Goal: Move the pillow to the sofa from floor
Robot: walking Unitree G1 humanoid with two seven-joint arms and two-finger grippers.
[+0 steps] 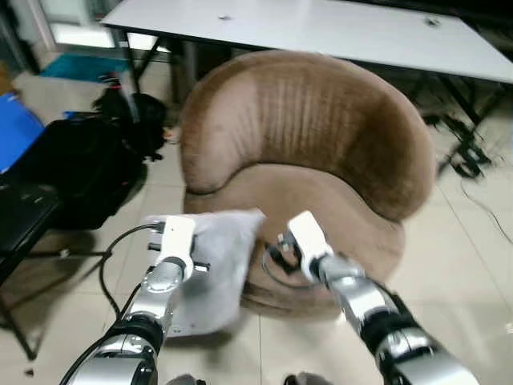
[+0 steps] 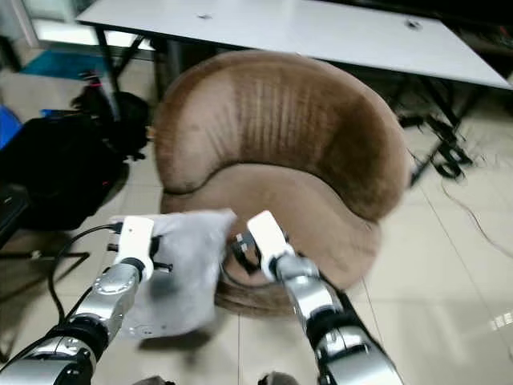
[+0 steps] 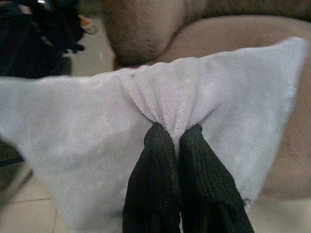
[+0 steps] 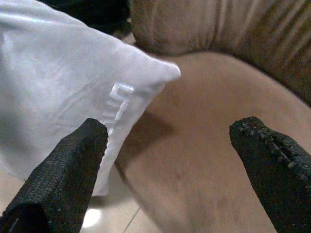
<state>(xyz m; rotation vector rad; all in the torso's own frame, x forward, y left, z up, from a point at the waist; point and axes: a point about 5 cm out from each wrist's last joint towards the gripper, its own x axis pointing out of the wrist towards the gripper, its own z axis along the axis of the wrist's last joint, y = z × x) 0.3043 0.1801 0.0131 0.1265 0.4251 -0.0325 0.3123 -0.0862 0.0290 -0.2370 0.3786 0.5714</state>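
A pale grey pillow hangs in the air at the front left edge of the round brown sofa chair, its upper corner over the seat rim. My left gripper is shut on a pinched fold of the pillow's top edge. Just right of the pillow, my right gripper hovers open above the seat's front, one fingertip beside the pillow's corner, holding nothing.
A white table stands behind the chair. Black bags and a black chair frame sit on the tiled floor to the left. Cables lie at the far right on the floor.
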